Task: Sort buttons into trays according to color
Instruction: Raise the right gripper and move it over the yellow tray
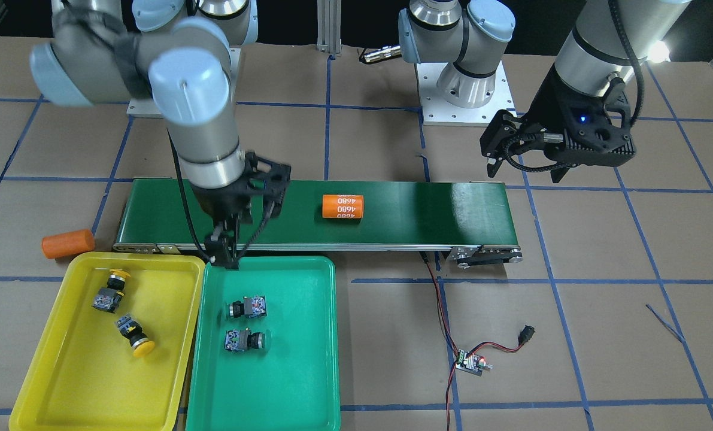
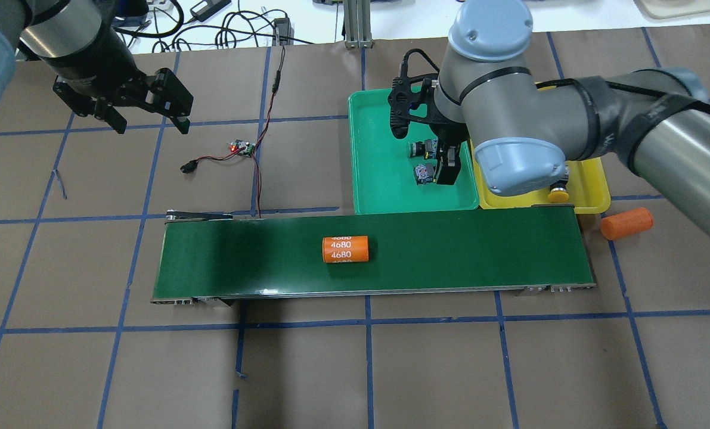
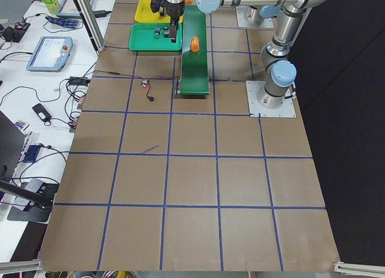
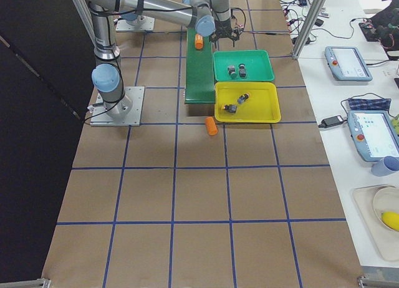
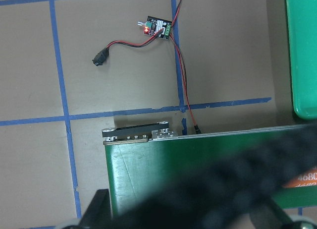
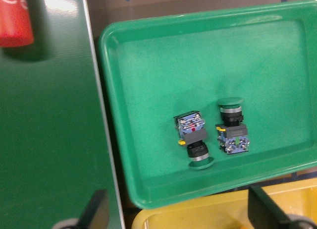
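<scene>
Two green-capped buttons [image 1: 245, 308] [image 1: 245, 340] lie on their sides in the green tray [image 1: 290, 383]; they also show in the right wrist view [image 6: 194, 137] [image 6: 232, 125]. Two yellow-capped buttons [image 1: 111, 290] [image 1: 133, 335] lie in the yellow tray [image 1: 81, 371]. My right gripper [image 1: 227, 257] hangs open and empty above the green tray's belt-side edge, its fingers [image 6: 94, 211] wide apart in the wrist view. My left gripper [image 2: 151, 124] is open and empty, high above the belt's end, far from both trays.
A long dark-green conveyor belt [image 1: 422, 209] runs beside the trays, with an orange cylinder [image 1: 343, 206] marked 4680 on it. A second orange cylinder [image 1: 67, 243] lies on the table by the yellow tray. A small circuit board [image 1: 470, 362] with red-black wires lies near the belt's other end.
</scene>
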Motion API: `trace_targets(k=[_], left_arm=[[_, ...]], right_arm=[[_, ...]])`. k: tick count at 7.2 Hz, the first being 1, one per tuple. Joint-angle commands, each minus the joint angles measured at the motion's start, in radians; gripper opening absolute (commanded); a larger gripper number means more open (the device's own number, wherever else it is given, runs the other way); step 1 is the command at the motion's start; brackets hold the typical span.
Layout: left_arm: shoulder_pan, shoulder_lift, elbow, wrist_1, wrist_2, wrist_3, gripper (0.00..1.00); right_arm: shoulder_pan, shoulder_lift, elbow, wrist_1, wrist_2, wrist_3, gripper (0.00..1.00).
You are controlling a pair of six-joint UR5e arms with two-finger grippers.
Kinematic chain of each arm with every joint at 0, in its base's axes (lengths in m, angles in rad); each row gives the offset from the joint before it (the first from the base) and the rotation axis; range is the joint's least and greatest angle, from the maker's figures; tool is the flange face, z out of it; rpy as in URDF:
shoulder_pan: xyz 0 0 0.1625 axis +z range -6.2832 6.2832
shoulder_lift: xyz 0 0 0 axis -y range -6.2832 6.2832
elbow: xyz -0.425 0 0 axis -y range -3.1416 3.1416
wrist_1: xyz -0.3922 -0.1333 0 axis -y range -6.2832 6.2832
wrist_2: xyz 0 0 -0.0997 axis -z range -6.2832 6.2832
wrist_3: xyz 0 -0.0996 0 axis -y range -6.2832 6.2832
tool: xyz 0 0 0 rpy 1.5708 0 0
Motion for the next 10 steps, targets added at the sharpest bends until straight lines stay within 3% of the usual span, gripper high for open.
trace_targets(k=[1, 2, 5, 9, 10], left_arm=[[0.0, -0.001, -0.002, -0.001, 0.0, 0.0, 1.0], [-0.002, -0.001, 0.001, -0.002, 0.0, 0.0, 1.0], [0.0, -0.001, 0.006, 0.0, 0.0, 0.0, 1.0], [0.0, -0.001, 0.004, 0.0, 0.0, 0.0, 1.0], [0.0, -0.001, 0.004, 0.0, 0.0, 0.0, 1.0]], right_arm=[[0.006, -0.249, 0.001, 0.299, 0.003, 0.003, 1.0], [0.0, -0.334, 0.011, 0.378, 0.005, 0.005, 1.0], [-0.007, -0.361, 0.004, 0.371, 0.006, 0.087, 1.0], [-0.199, -0.341, -0.025, 0.362, -0.003, 0.634, 1.0], [-0.201, -0.348, -0.03, 0.359, -0.006, 0.825, 1.0]])
